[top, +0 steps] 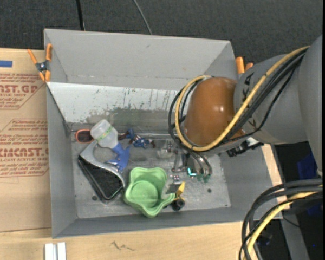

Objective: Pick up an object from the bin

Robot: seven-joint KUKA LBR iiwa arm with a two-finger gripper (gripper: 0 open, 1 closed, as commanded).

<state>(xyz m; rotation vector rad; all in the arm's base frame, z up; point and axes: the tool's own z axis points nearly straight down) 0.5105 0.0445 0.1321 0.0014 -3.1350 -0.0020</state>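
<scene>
Gripper low in the bin, next to a green cup

Seen from above, the gripper (179, 173) hangs mid-bin (135, 58), just right of the green cup (145, 191) near the front wall. Whether it is open or closed cannot be told. A small yellow-and-black piece (177, 190) lies just below it, with a black pouch (100, 179) and a clear bottle (104, 132) further left.

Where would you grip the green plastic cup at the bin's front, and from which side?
Probably the thin rim wall on the view's right, from straight above: the green plastic cup lies mouth up, and a black flat object crowds its left.
</scene>
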